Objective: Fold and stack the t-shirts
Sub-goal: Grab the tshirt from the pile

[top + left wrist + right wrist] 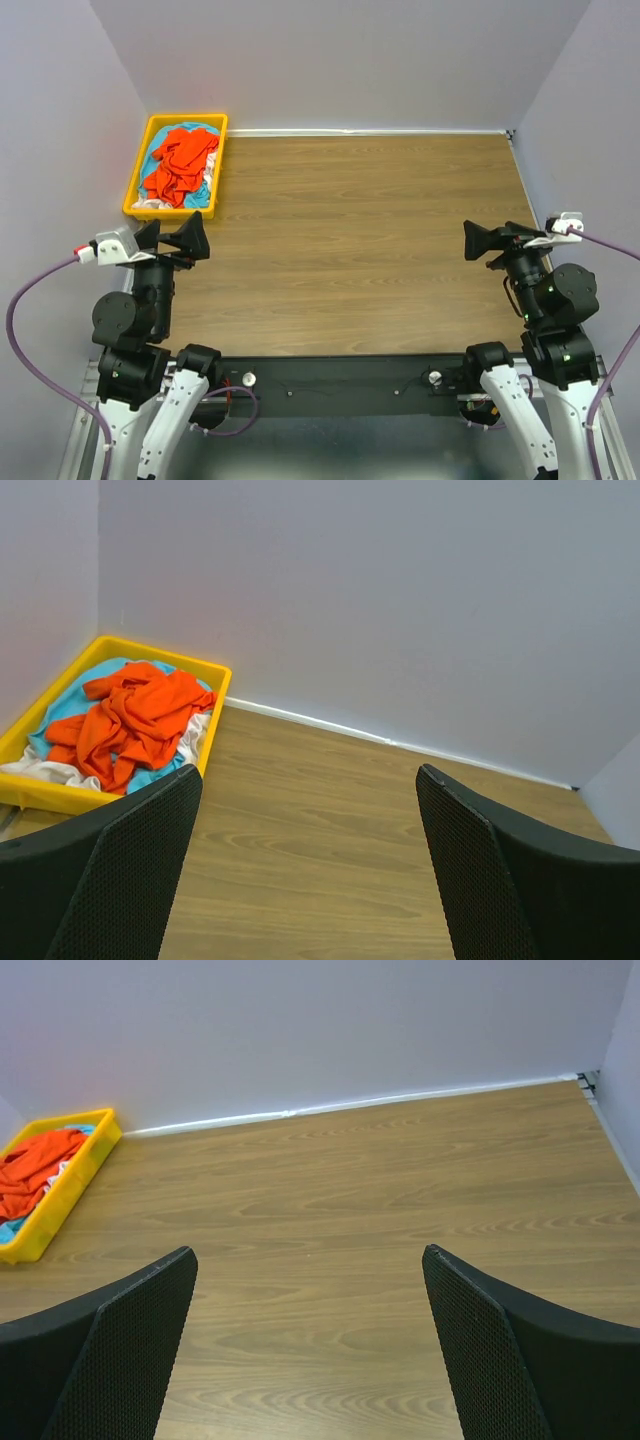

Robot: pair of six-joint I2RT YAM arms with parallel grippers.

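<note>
Jaws spread wide on left gripper (178, 241) and right gripper (497, 242), nothing held. They sit at 9 and 3 o'clock of the table (350, 250). T-shirts (180, 162) heaped in yellow bin (165, 213) at 11 o'clock, orange-red over teal and white.

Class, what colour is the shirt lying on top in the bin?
Orange-red shirt, clearest in the left wrist view.

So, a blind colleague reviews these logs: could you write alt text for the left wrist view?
A yellow bin heaped with crumpled orange-red, teal and white t-shirts sits far left on a wooden table. The open left gripper frames the foreground.
</note>
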